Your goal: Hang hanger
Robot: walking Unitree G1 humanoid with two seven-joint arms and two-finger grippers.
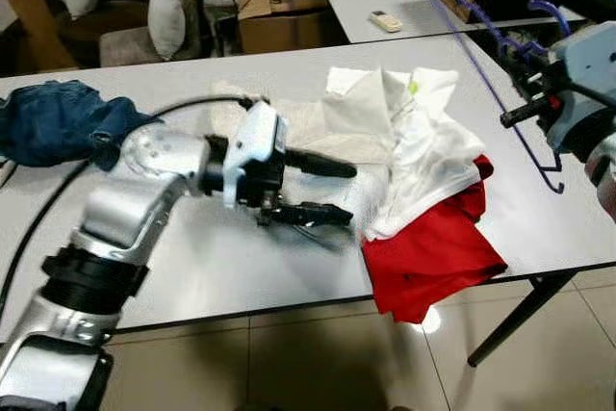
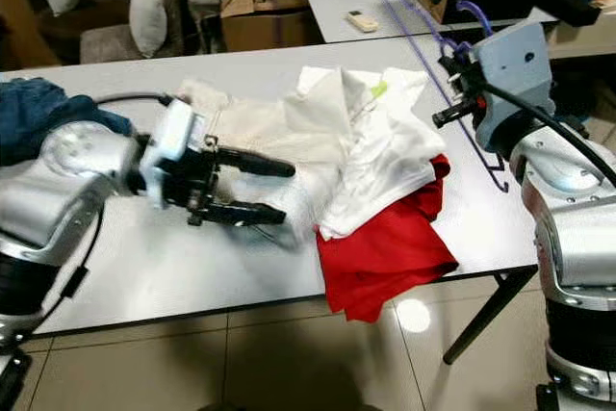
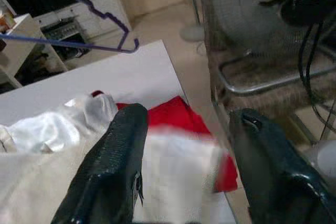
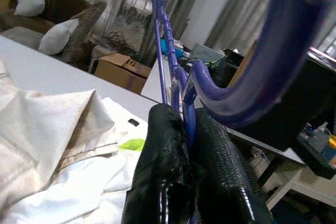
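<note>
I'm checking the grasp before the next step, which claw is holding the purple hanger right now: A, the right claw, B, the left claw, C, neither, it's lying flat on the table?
A: the right claw is shut on the purple hanger above the table's right edge, while the left claw is open by the white clothes.

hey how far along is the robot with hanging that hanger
Done so far: the right gripper is shut on the purple hanger and holds it up over the table's right side. In hand: the left gripper, fingers open, is low over the table, pointed at the white garment lying on the red one. Left: no garment is on the hanger yet, and it is not hung anywhere.
</note>
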